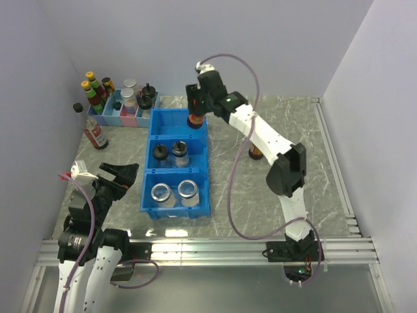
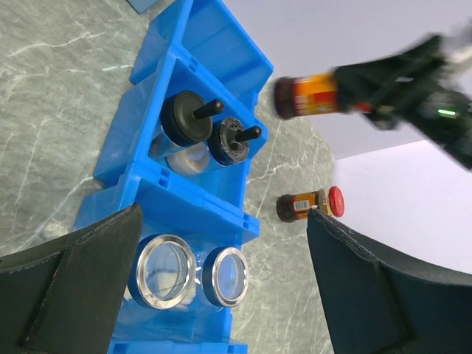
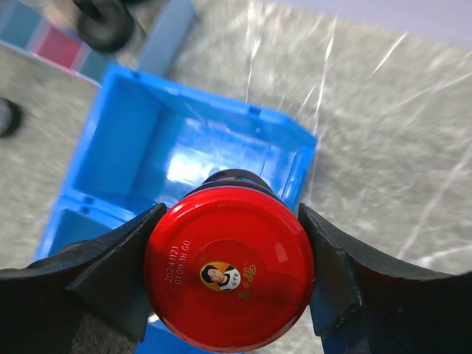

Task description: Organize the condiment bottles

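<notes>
- By the near left corner, my left gripper [image 1: 120, 176] hangs clear, jaws spread.
- In the blue bin [image 1: 208, 171], glass jars [image 1: 161, 193] sit nearest and shakers [image 1: 158, 156] in the middle, paired by kind.
- My right gripper [image 1: 195, 109] pinches a red-lidded jar [image 3: 230, 265] above the far compartment; its twin [image 2: 310, 205] stands rightward.

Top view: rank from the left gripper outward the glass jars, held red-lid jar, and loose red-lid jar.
1. glass jars, near bin compartment.
2. held red-lid jar, in right gripper, over far end of bin.
3. loose red-lid jar, table right of bin.
</notes>
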You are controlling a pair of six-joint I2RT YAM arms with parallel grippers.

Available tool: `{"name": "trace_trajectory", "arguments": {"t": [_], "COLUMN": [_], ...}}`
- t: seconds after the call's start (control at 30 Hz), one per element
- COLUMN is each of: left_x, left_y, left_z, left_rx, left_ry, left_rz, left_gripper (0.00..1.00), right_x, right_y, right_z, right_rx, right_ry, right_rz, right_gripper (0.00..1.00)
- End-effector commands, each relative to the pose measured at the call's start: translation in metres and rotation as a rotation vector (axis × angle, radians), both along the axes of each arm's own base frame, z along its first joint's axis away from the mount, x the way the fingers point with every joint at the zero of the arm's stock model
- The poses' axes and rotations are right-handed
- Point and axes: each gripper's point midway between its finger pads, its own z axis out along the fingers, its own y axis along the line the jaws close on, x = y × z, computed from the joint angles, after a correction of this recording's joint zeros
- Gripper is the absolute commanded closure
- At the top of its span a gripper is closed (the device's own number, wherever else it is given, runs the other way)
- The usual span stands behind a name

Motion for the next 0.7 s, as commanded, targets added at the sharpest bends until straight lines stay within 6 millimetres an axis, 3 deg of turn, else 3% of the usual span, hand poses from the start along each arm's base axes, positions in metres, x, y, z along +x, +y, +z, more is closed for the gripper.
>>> {"name": "trace_trajectory", "arguments": {"t": [0.0,0.07,0.1,0.17,0.2,0.23,0.5,0.67], "left_x": [-0.003,-0.004,-0.004,-0.006,-0.006,-0.006,-0.005,-0.004], "left_y": [-0.005,-0.005,-0.005,-0.005,-0.005,-0.005,-0.007,-0.009], "left_z": [0.015,0.015,0.014,0.014,0.014,0.013,0.008,0.005], "left_rx": [-0.004,-0.012,-0.014,-0.018,-0.020,-0.019,-0.024,-0.030], "left_ry": [-0.058,-0.062,-0.062,-0.066,-0.067,-0.066,-0.062,-0.061], "left_rz": [-0.031,-0.028,-0.029,-0.030,-0.028,-0.030,-0.041,-0.048], "left_gripper": [0.01,0.01,0.01,0.01,0.01,0.01,0.01,0.01], "right_x": [0.014,0.020,0.024,0.028,0.032,0.034,0.032,0.030], "right_y": [0.036,0.046,0.051,0.059,0.062,0.066,0.100,0.125], "right_z": [0.041,0.045,0.033,0.033,0.021,0.027,-0.005,-0.005], "right_rx": [0.113,0.129,0.119,0.127,0.118,0.133,0.140,0.179], "right_ry": [-0.140,-0.166,-0.162,-0.185,-0.171,-0.183,-0.160,-0.198], "right_rz": [0.029,0.026,0.027,0.029,0.030,0.032,0.123,0.175], "right_gripper": [1.00,1.00,1.00,1.00,1.00,1.00,1.00,1.00]}}
